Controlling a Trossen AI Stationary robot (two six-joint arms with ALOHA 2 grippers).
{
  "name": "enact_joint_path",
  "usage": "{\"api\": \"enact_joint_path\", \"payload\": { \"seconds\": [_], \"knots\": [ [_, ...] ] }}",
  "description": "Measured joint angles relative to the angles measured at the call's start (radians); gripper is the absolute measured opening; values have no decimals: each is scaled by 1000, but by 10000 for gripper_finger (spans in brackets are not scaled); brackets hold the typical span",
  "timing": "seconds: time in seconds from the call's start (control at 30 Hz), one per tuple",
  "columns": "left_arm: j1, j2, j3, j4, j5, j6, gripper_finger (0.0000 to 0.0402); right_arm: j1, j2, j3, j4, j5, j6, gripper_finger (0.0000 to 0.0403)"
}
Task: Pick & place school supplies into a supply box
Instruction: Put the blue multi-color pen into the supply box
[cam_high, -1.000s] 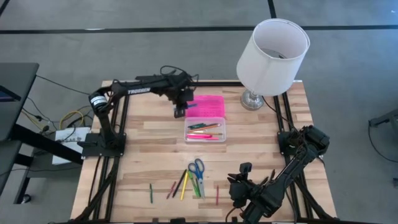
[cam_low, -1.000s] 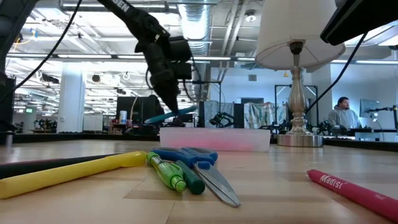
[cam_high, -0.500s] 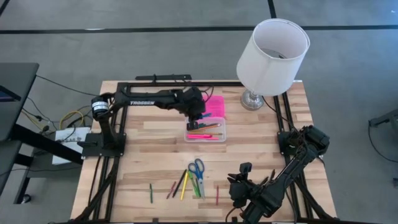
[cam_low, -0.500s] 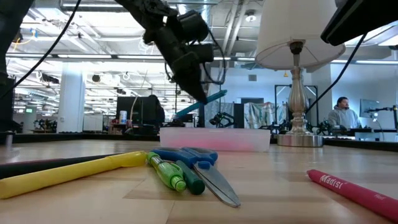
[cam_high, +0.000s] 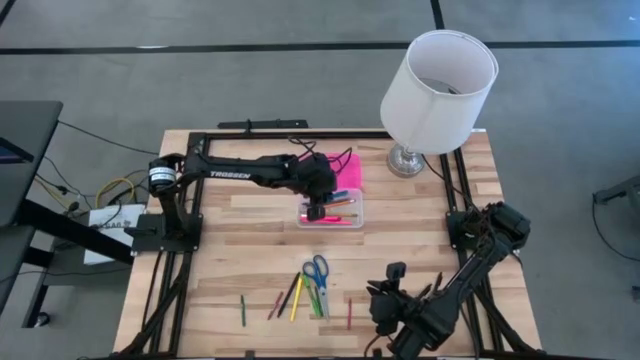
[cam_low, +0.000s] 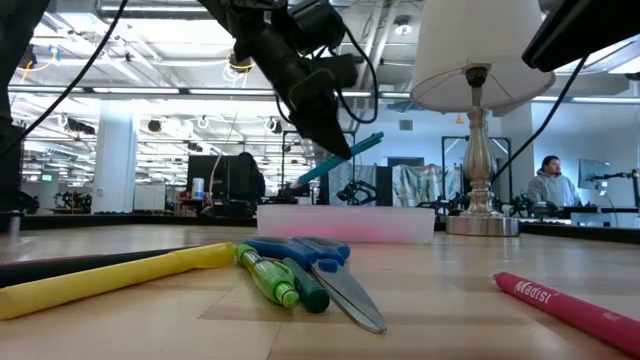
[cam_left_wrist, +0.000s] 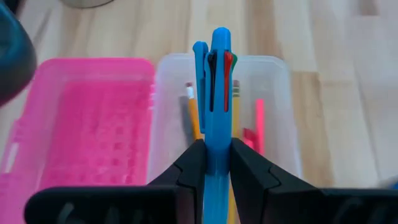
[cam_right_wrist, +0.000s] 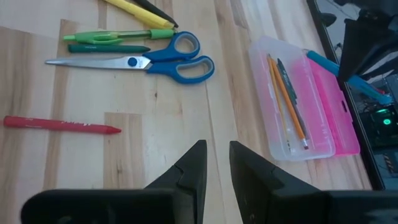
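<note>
On the left of the wooden tabletop, the left arm is reaching across from its base toward the middle, and its left hand is hanging over the supply box, clenched on a blue pen that is sticking out past the fingers at a slant above the box, as the low view shows. The box is lying open in the middle of the tabletop, its pink lid folded flat on the far side and its clear base already holding several pencils and a pink stick. Nearer the front edge, the remaining school supplies are lying in a loose row: a green pencil on its own, then a cluster of a yellow pen, green pens and the blue-handled scissors, then a red crayon just apart. Further right, at the back corner, a lamp with a white shade is standing. At the front right, the right hand is waiting well above the tabletop beside the crayon, its fingers parted a little and grasping nothing.
</note>
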Motion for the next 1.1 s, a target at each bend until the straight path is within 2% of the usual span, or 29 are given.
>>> {"api": "enact_joint_path", "payload": {
  "seconds": [0.73, 1.1],
  "knots": [
    [-13, 3, -100, 102, -3, -54, 48, 14, 0, 0, -7, 7, 9, 63],
    [-20, 80, -101, 128, 30, -53, 48, 16, 0, 0, -21, 6, 32, 63]
  ]
}}
